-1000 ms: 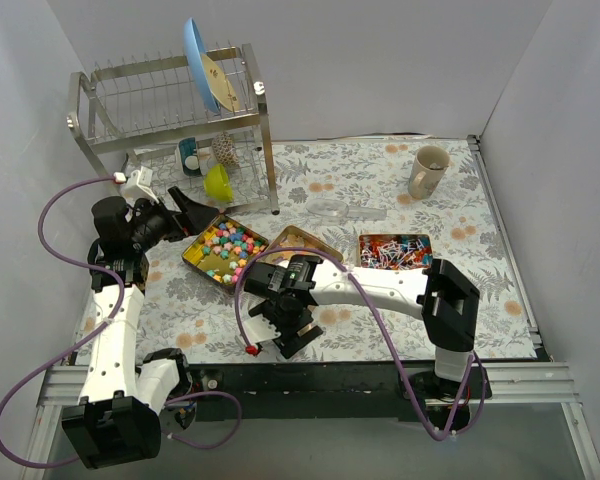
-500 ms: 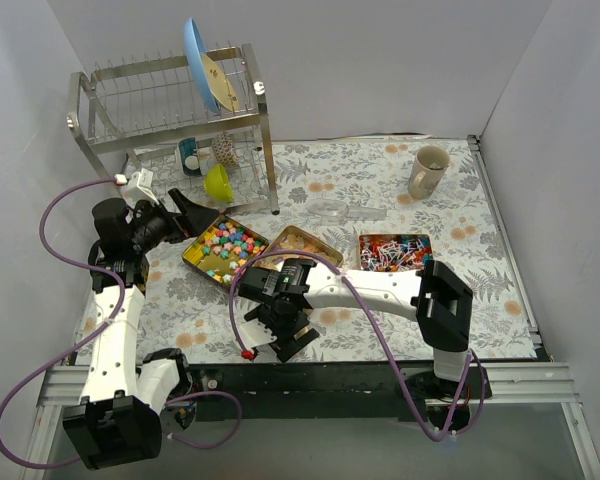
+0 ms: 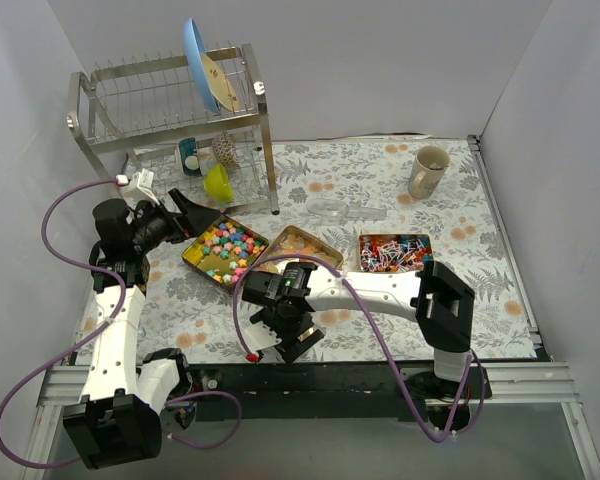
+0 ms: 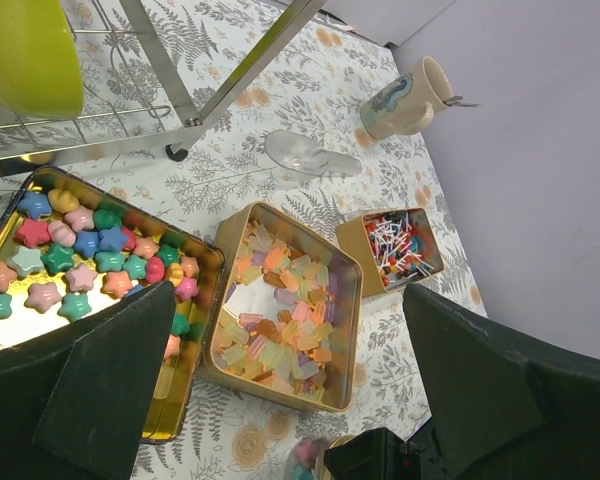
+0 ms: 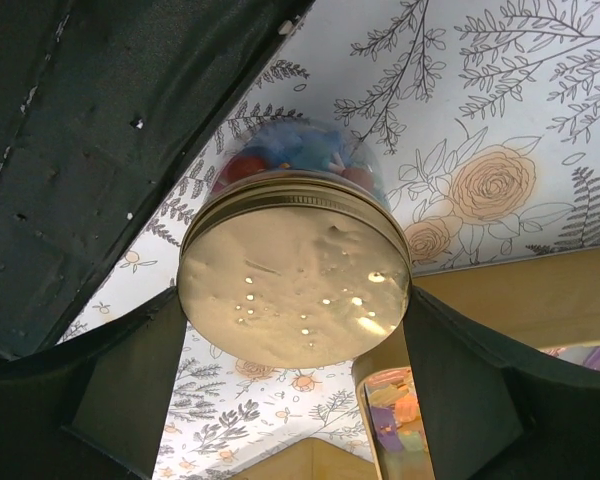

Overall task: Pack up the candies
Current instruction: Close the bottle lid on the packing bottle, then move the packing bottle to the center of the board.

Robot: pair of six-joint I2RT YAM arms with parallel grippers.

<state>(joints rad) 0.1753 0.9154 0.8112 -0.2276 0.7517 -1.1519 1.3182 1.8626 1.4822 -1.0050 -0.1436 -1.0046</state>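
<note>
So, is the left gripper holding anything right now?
No, the left gripper is wide open, with nothing between its fingers and only candies below.

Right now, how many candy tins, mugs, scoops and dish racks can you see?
Candy tins: 3
Mugs: 1
Scoops: 1
Dish racks: 1
Total: 6
</note>
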